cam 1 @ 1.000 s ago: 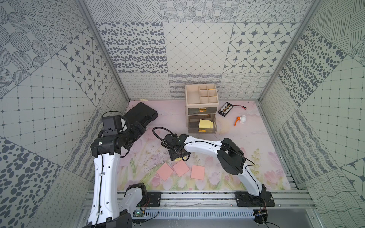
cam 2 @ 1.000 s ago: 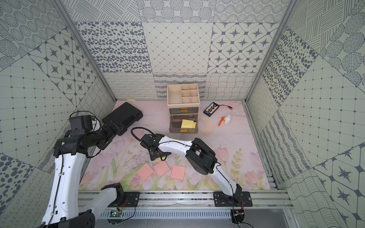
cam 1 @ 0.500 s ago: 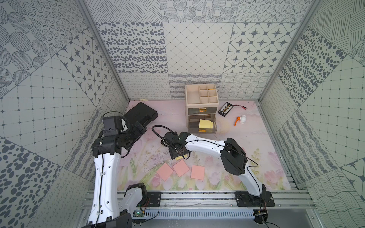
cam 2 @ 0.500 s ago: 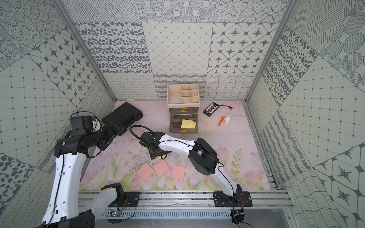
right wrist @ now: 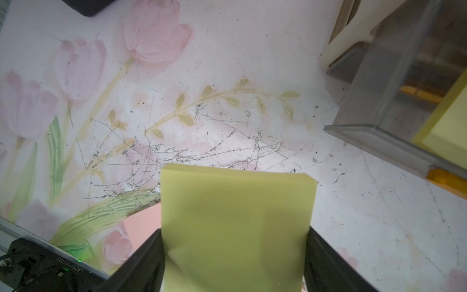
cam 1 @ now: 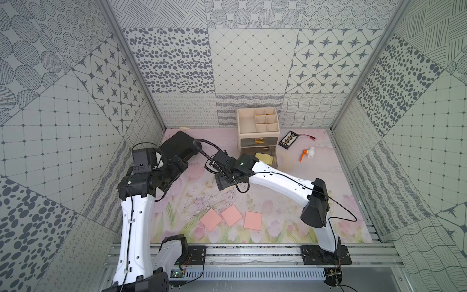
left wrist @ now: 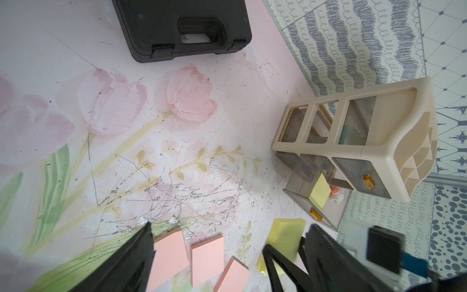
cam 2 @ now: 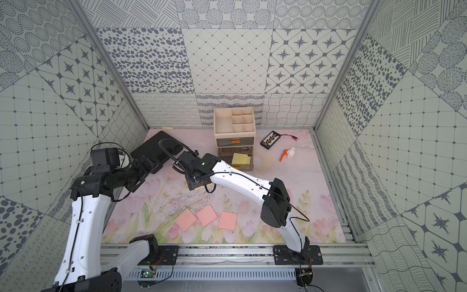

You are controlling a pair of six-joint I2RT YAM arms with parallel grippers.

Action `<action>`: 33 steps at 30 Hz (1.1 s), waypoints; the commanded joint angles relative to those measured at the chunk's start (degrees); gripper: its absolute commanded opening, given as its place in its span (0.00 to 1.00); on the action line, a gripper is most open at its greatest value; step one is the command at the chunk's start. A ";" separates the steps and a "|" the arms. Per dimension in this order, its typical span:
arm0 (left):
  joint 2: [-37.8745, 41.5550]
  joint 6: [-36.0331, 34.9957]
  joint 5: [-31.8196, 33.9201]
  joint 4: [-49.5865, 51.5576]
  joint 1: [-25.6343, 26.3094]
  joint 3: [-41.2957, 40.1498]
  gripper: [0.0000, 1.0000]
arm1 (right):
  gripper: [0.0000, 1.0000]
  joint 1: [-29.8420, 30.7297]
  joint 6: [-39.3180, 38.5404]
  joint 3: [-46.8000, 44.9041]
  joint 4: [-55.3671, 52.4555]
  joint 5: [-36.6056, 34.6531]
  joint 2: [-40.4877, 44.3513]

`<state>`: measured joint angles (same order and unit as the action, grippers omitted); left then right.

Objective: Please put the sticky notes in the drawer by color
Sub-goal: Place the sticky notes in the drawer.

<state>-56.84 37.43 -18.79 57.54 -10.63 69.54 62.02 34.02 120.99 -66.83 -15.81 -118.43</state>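
My right gripper (right wrist: 233, 235) is shut on a yellow sticky note pad (right wrist: 237, 215), held off the mat left of the drawer chest (cam 1: 257, 126); in both top views only an edge of the pad (cam 2: 199, 188) shows under the gripper (cam 1: 222, 183). A drawer below the top one stands pulled out (right wrist: 379, 106) with yellow pads (cam 1: 264, 158) inside. Three pink pads (cam 1: 211, 219) (cam 1: 231, 215) (cam 1: 253, 220) lie flat near the front of the mat. My left gripper (cam 1: 182, 161) hangs open and empty at the left, by the black case.
A flat black case (cam 1: 178, 145) lies at the back left. Right of the chest lie a small black card with red wires (cam 1: 289, 140) and an orange and white part (cam 1: 308, 154). Patterned walls close in the mat on three sides.
My right gripper has carried the yellow pad up and back, away from the pink pads and toward the open drawer. The left arm has stayed still.
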 commanded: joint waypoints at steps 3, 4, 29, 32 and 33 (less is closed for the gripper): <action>-0.85 -0.70 -2.87 -1.81 -0.73 0.12 0.95 | 0.82 -4.52 -4.67 3.73 -4.32 -4.36 3.96; -0.92 -0.63 -3.17 -1.94 -0.63 -0.05 0.95 | 0.82 -5.61 -5.29 3.60 -4.36 -4.65 4.29; -1.39 -0.98 -1.18 0.19 -0.70 0.51 0.94 | 0.81 -23.04 -10.77 -12.57 6.22 -1.54 10.23; -1.34 -0.89 -0.92 0.37 -0.70 0.51 0.94 | 0.81 -23.76 -11.10 -13.11 6.88 -1.13 10.49; -1.33 -0.79 -0.95 0.29 -0.63 0.51 0.94 | 0.81 -23.94 -11.15 -13.11 6.90 -0.90 10.42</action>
<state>-58.50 37.28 -20.36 57.39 -10.66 69.69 38.06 24.14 108.44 -63.05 -17.41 -110.28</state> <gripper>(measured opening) 0.944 0.814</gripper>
